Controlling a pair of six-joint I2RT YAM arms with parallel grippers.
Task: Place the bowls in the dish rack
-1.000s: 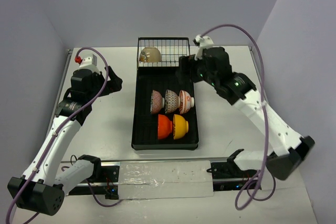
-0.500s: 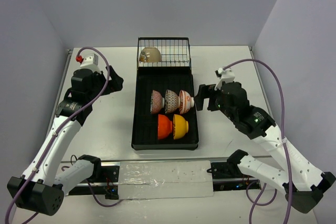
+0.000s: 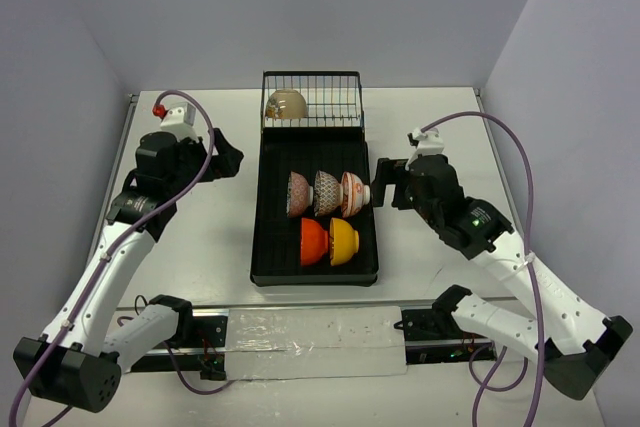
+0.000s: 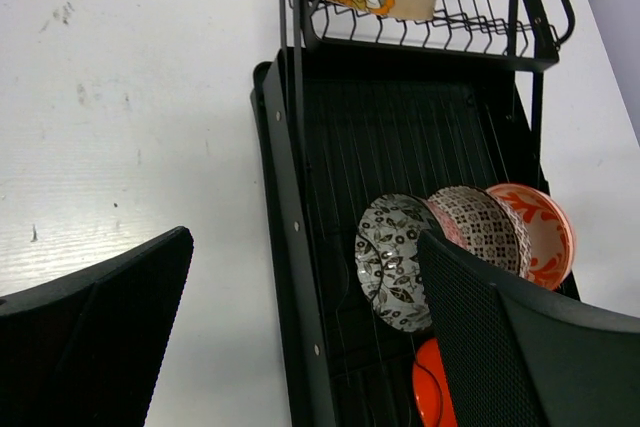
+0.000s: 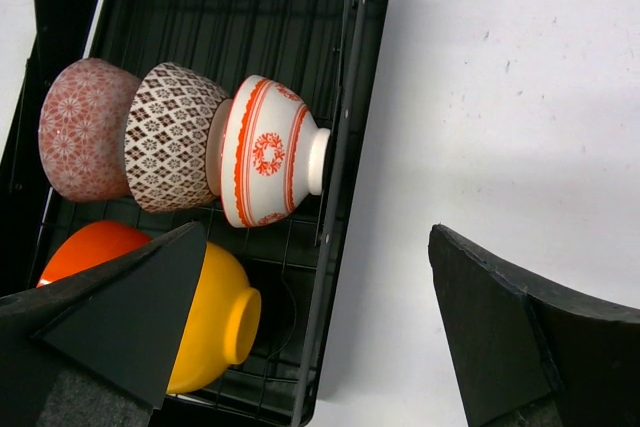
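The black dish rack [image 3: 268, 237] lies mid-table, its wire basket [image 3: 335, 97] at the far end. Three patterned bowls stand on edge in a row: pinkish [image 3: 298, 194], grey speckled [image 3: 326, 192], red-on-white [image 3: 352, 194]. In front stand the red-orange bowl [image 3: 313, 242] and yellow-orange bowl [image 3: 344, 241]. The beige bowl [image 3: 287, 105] sits in the basket. My left gripper [image 3: 232, 159] is open and empty, left of the rack. My right gripper [image 3: 380, 185] is open and empty, just right of the rack. The row shows in the right wrist view [image 5: 268, 152] and left wrist view [image 4: 395, 262].
White table [image 3: 200, 237] with grey walls at both sides and the back. A taped rail [image 3: 310, 329] with the arm bases runs along the near edge. Purple cables loop over both arms.
My right arm swung back from the basket end to beside the rack's right edge, then held nearly still. My left arm shifted slightly toward the rack.
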